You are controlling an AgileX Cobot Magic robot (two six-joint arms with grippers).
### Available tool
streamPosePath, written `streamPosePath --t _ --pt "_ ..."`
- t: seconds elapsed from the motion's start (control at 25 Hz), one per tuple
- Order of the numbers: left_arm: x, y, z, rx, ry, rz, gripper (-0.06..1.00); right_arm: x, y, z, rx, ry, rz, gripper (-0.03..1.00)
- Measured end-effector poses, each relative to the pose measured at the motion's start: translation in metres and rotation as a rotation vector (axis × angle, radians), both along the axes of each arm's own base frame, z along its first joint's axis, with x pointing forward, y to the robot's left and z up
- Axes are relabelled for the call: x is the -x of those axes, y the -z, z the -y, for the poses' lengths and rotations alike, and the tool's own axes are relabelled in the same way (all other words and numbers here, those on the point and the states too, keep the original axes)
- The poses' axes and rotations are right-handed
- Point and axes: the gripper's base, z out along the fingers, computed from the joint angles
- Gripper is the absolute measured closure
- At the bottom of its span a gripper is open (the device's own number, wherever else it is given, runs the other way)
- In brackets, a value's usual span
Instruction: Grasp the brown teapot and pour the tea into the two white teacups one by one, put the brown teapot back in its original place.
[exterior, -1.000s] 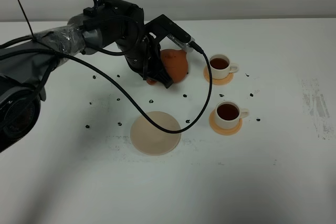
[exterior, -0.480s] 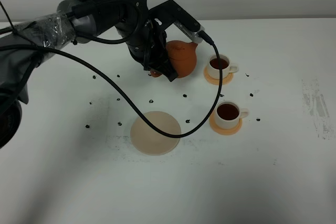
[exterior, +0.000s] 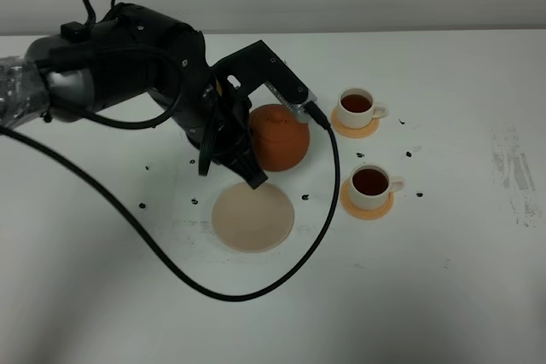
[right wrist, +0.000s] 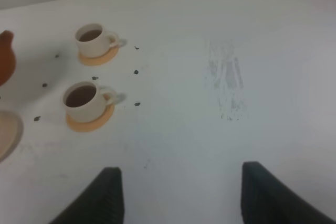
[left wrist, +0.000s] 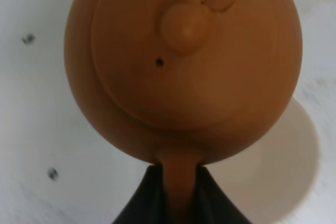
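Open table [exterior: 444,296] lies right of the teacups [exterior: 369,183]; teapot [exterior: 278,138] crowds the disc [exterior: 253,216].

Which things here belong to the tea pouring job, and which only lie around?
Belong to the job:
- brown teapot, held by the left gripper
- two white teacups, both holding tea
- beige disc, where the teapot goes back

Only lying around:
- two orange coasters under the cups
- small dark marks on the white table
- right gripper, open and idle
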Motion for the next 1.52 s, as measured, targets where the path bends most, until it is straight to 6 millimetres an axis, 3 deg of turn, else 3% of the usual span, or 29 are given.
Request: streamPosePath --t 0.16,0.48,1.52 --pt "0.02 0.003 -0.009 -0.001 -0.003 -0.036 0.82 0.0 0.0 0.0 0.0 0.0 0.0 0.46" --pt "0.04 0.033 -0.02 -0.037 -0.012 -0.112 0.82 0.0 0.0 0.0 0.0 0.0 0.0 0.46" --pt "0.039 0.05 -0.026 -0.061 -0.007 -0.107 0.82 0.0 0.0 0.0 0.0 0.0 0.0 0.46"
